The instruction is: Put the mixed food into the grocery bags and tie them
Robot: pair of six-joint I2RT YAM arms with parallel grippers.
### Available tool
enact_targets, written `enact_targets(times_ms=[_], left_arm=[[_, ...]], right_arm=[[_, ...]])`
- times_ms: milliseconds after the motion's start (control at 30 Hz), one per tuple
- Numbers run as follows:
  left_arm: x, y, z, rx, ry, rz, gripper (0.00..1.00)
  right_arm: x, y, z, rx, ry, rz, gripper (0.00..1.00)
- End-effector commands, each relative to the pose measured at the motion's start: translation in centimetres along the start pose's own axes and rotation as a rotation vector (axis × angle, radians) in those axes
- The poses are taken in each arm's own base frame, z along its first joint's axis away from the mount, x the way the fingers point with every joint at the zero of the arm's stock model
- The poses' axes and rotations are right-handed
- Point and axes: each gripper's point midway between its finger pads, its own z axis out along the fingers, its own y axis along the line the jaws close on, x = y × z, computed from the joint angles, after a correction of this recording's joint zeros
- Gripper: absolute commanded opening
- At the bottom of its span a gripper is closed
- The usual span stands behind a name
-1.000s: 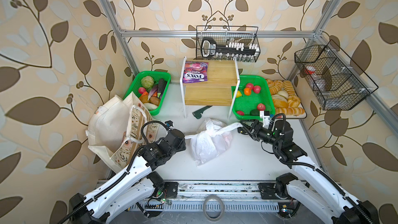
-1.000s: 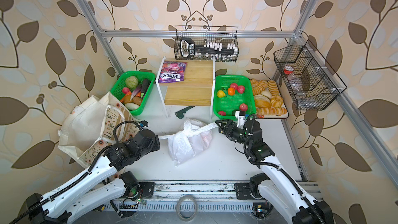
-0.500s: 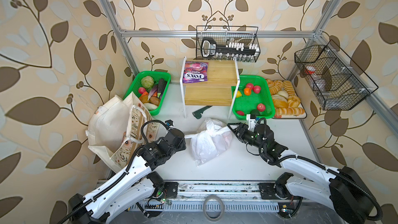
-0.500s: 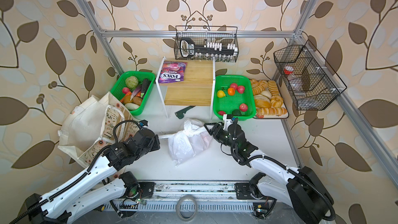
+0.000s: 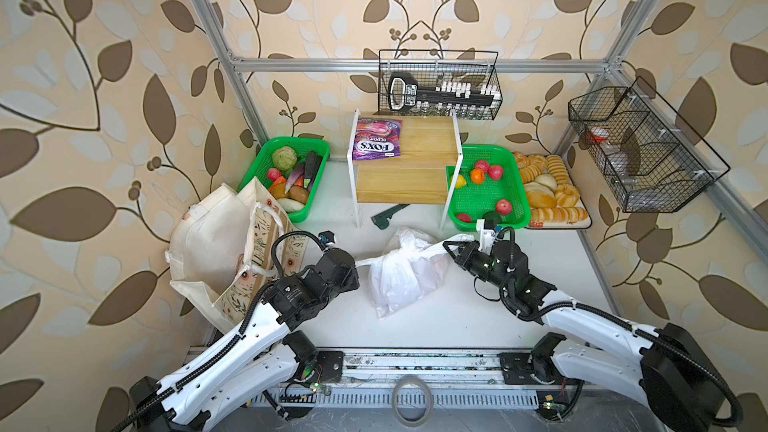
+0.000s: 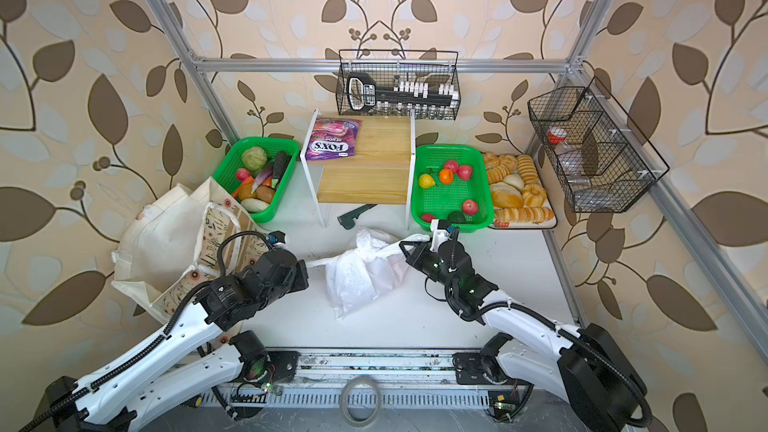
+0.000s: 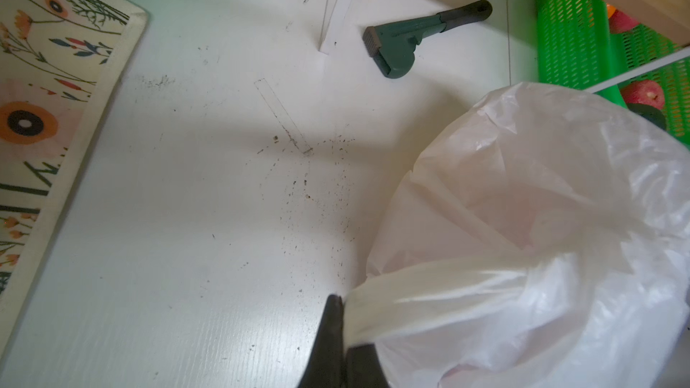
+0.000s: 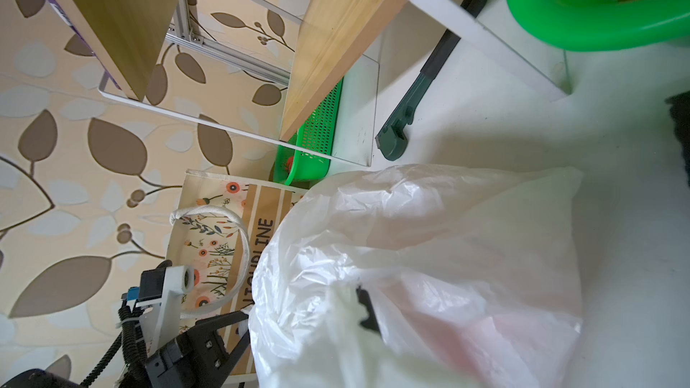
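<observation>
The plastic bag (image 5: 399, 280) is thin and crinkly, the tote (image 5: 203, 243) matt cloth, the shelf (image 5: 399, 184) smooth wood.

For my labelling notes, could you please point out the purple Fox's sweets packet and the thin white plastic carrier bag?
Purple Fox's sweets packet (image 5: 371, 146): a top view, on its white lettering.
Thin white plastic carrier bag (image 5: 399, 278): a top view, on its crinkled body.

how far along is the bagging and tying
Done: the thin white plastic bag already holds something pinkish. In hand: the left gripper and right gripper are each shut on a handle, no knot visible. Left: the purple Fox's packet on the wooden shelf, and the cream floral canvas tote untied.
</observation>
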Motion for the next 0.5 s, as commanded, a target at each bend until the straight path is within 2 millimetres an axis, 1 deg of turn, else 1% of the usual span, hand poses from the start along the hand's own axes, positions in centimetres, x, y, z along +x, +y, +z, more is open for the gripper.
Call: enact_targets(times_ms=[0,67,167,333,400,433,467], left_arm=[[-0.6,3.0,-1.1,-0.135,-0.045,-0.01,0.0],[-0.2,3.7,-0.9,-0.166,-0.036,-0.01,0.0],[0.7,3.9,-0.3,-0.168,-0.004,-0.008,0.0],[1.5,3.1,0.6,-0.144,0.042,0.005,0.0],[1.4,2.1,0.6,-0.102,0.056,0.037,0.0],[1.2,1.4,0.5,-0.073,0.056,0.053,0.0],[1.0,0.6,0.4,-0.037,0.058,0.077,0.0]], right_arm=[[-3.4,-2.0,-1.3,0.104,-0.125,0.004,0.0],[-3.6,-2.7,-1.6,0.113,-0.124,0.012,0.0],[-2.9,-3.5,-1.5,0.141,-0.093,-0.003,0.0],[-1.4,-3.6,-0.8,0.136,-0.031,-0.01,0.0],[-0.9,-3.2,-0.5,0.113,-0.002,0.013,0.0],[-0.8,-2.9,-0.4,0.096,0.009,0.021,0.02],[-0.7,-2.4,-0.3,0.074,0.022,0.027,0.15]])
